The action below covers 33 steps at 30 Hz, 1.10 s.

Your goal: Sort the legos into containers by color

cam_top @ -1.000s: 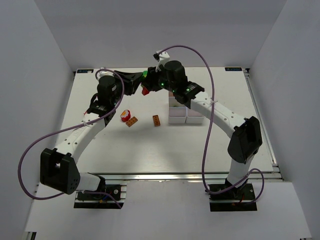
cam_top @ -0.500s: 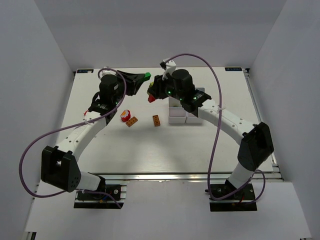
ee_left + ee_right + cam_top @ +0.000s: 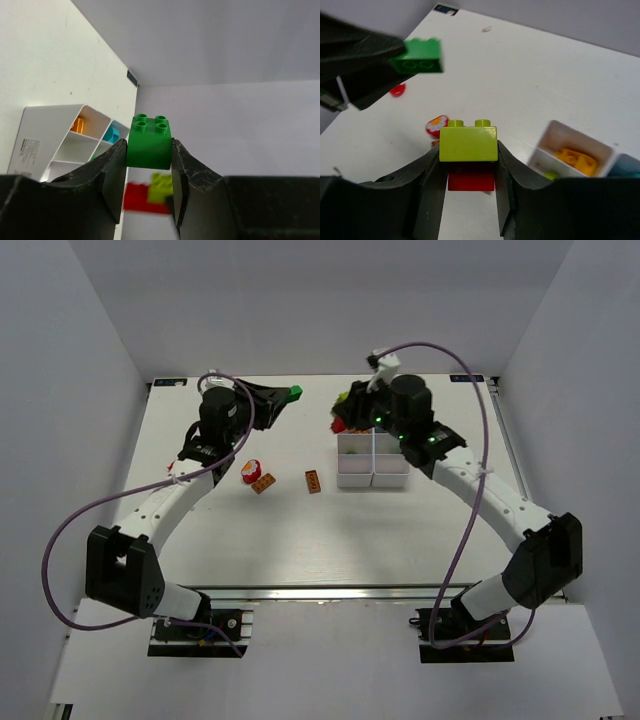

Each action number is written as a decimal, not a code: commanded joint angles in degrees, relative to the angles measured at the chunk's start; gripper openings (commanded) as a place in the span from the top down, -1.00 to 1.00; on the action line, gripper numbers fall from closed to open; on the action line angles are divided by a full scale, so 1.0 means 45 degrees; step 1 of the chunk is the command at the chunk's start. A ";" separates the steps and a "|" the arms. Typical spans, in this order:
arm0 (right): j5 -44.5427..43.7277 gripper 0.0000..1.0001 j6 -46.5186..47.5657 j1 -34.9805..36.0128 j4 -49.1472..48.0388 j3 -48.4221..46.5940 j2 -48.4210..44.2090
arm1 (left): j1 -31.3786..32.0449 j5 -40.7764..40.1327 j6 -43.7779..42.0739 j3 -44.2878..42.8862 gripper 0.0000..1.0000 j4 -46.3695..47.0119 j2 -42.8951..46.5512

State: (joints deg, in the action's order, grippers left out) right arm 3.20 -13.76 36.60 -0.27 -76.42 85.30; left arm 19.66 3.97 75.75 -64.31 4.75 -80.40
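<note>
My left gripper (image 3: 291, 393) is shut on a green lego brick (image 3: 149, 141), held in the air above the table's far side. My right gripper (image 3: 344, 420) is shut on a lime brick (image 3: 468, 144) stacked on a red brick (image 3: 471, 181), just left of the white tray's (image 3: 372, 478) far end. The gap between the two grippers is small. In the right wrist view the green brick (image 3: 417, 56) hangs up to the left. The tray (image 3: 47, 130) holds an orange piece (image 3: 77, 124) and a teal piece (image 3: 112, 135). Two brown-orange bricks (image 3: 263, 483) (image 3: 314, 481) lie on the table.
A round red and white piece (image 3: 251, 471) lies beside the left brown-orange brick. A small red piece (image 3: 397, 90) rests on the table beside the left forearm. White walls close in the table on three sides.
My right gripper has swung to the right, away from the left gripper, carrying the lime and red stack to the tray's far end. The left gripper has barely moved with the green brick.
</note>
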 commanded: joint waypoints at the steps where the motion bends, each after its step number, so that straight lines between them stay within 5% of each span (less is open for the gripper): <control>1: -0.0146 1.00 0.0498 -0.1759 -0.0252 0.0030 -0.0945 | 0.0122 0.1206 -0.0796 -0.0143 1.00 0.0095 -0.0316; 6: 0.0031 1.00 0.0850 -0.3717 -0.0076 0.0068 -0.1513 | 0.0804 0.3275 -0.1285 -0.0102 1.00 0.0524 -0.1271; 14: -0.0028 1.00 0.0558 -0.5417 -0.0252 0.0809 -0.2196 | 0.2641 0.4860 -0.2047 -0.2870 1.00 0.0195 -0.4685; 33: 0.0577 1.00 -0.0419 -0.6180 -0.0369 0.1690 -0.2880 | 0.4810 0.1307 -0.4761 -1.0587 0.92 -0.5839 -1.0061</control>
State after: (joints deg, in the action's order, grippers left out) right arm 5.13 -14.63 9.32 0.25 -69.28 73.93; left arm 40.36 14.68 57.98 -106.91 -14.44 -125.27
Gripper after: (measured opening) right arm 0.432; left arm 0.467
